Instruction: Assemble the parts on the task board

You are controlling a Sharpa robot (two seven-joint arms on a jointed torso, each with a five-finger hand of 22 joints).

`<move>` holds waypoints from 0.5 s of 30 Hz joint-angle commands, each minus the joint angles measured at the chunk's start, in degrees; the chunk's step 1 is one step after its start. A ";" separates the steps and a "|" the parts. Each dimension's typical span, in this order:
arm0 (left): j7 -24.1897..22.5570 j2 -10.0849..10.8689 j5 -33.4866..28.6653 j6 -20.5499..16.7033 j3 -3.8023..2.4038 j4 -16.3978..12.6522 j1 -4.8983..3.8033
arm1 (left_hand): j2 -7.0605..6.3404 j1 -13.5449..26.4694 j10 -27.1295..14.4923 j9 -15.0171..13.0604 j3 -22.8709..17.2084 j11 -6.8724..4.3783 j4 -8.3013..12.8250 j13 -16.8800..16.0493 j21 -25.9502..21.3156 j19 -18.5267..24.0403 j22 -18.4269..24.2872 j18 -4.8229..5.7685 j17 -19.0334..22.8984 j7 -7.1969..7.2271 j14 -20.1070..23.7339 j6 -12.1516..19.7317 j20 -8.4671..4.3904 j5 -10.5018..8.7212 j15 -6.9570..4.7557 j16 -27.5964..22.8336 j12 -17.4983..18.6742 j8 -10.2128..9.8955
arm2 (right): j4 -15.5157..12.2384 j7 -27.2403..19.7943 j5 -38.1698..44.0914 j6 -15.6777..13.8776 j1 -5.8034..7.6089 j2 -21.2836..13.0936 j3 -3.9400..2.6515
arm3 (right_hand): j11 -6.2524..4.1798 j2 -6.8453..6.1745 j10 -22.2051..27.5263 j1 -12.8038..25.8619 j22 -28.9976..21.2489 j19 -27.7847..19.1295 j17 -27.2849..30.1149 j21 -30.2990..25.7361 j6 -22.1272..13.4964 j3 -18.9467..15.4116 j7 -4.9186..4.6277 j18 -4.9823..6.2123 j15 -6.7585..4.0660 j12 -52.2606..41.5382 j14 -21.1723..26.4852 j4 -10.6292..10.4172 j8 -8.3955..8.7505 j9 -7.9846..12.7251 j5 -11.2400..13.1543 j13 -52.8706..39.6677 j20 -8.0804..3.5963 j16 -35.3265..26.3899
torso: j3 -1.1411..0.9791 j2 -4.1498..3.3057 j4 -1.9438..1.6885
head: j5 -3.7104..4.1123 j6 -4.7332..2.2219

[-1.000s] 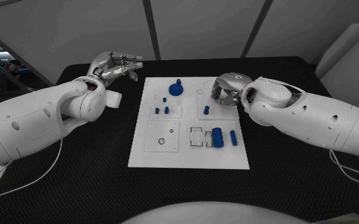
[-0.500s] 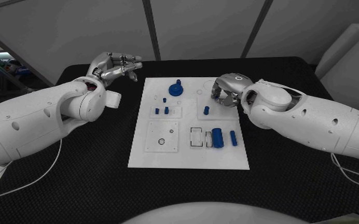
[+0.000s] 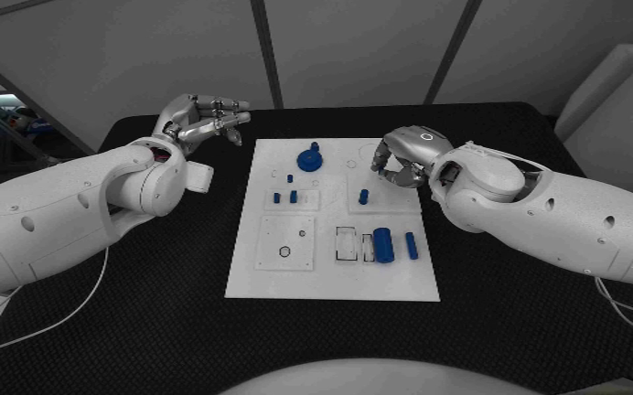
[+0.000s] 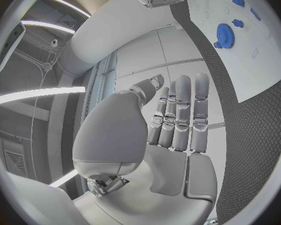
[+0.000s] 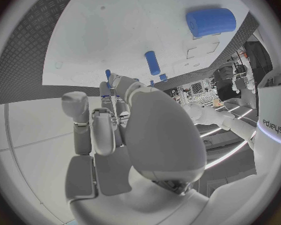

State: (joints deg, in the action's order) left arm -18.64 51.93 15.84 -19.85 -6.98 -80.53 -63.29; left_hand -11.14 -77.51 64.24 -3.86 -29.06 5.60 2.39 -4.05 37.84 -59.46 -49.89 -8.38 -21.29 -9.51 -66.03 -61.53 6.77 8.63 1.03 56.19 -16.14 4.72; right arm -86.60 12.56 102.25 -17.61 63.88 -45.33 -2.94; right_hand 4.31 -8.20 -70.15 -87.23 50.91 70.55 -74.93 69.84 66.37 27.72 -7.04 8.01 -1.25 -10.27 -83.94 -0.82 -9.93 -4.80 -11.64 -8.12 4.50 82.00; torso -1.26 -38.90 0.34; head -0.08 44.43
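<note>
The black table (image 3: pixel 158 322) carries the white rectangular task board (image 3: pixel 330 276) at its centre. The left hand (image 3: pixel 200 119) is raised beyond the board's far left corner, fingers extended side by side, holding nothing. The right hand (image 3: pixel 396 162) hovers over the board's far right area, fingers curled; whether it grips anything cannot be told. A blue gear-shaped part (image 3: pixel 310 157) sits near the far edge, a large blue cylinder (image 3: pixel 382 243) nearer the front.

Task board (image 3: pixel 264 281) sits mid-table (image 3: pixel 132 322). Gear-shaped part (image 3: pixel 310 158) at board's far end, centre. Two short pegs (image 3: pixel 285 197) nearer, left of a single peg (image 3: pixel 363 196). Large cylinder (image 3: pixel 382 243) at near right, slim bar (image 3: pixel 412 245) just right of it.
</note>
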 commanded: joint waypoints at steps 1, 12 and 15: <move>-0.44 -0.03 -0.26 0.46 -0.05 -0.01 -0.08 | 0.54 -0.03 -0.56 0.06 0.13 0.03 0.36 0.09 -0.34 0.53 0.08 -2.07 0.11 -0.13 0.52 -0.22 0.04 0.06 0.01 -0.36 -0.17 -0.01 | -1.81 0.38 0.09 -2.62 0.15 -0.67 -0.18 | -1.23 0.43 -1.58 0.26 0.05 0.41 -1.51 0.20 0.44 0.19 -0.15 -0.62 -0.25 -0.07 -3.44 0.30 0.31 0.06 -0.19 -0.14 -0.11 0.22 | 0.00 -0.03 -0.01 | 0.02 -0.09; -0.53 -0.29 -0.58 0.49 -0.05 -0.03 -0.09 | 0.55 -0.07 -0.91 0.07 0.14 0.14 0.43 0.16 -0.41 0.58 0.11 -2.06 0.28 -0.23 0.52 -0.20 0.07 0.08 0.08 -0.55 -0.08 -0.06 | -9.37 -0.62 -3.09 -4.33 0.17 -0.18 -1.92 | -1.19 0.31 -1.71 0.52 0.40 0.44 -1.68 0.50 0.54 0.64 -0.19 -0.65 -0.23 0.19 -3.47 0.83 0.51 0.07 -0.50 -0.18 -0.10 0.34 | -0.02 -0.10 -0.06 | -0.95 -0.19; -0.55 -0.52 -0.63 0.56 -0.05 -0.02 -0.09 | 0.56 -0.09 -1.02 0.08 0.14 0.18 0.46 0.18 -0.44 0.59 0.11 -2.06 0.34 -0.27 0.52 -0.18 0.09 0.09 0.10 -0.61 -0.05 -0.08 | -10.22 -1.26 -4.46 -4.54 0.17 1.15 -2.02 | -1.19 0.30 -1.70 0.53 0.39 0.43 -1.68 0.50 0.54 0.66 -0.19 -0.65 -0.23 0.20 -3.47 0.85 0.52 0.07 -0.51 -0.18 -0.10 0.34 | -0.01 -0.08 -0.14 | -1.85 0.00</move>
State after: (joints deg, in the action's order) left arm -18.61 51.51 15.64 -19.82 -6.98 -80.50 -63.29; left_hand -11.14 -77.51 63.68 -3.87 -28.91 5.78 2.54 -3.95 37.62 -59.25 -49.87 -11.80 -21.00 -9.51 -65.84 -61.53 6.98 8.63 1.23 55.70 -16.14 4.72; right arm -96.39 12.42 100.19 -20.36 63.98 -44.52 -4.91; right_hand 4.39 -8.04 -70.23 -87.07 51.26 70.55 -74.92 70.22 66.53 28.37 -7.20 8.01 -1.25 -9.91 -83.94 -0.16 -9.69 -4.80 -11.97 -8.12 4.50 82.00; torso -1.27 -38.97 0.26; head -1.40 44.24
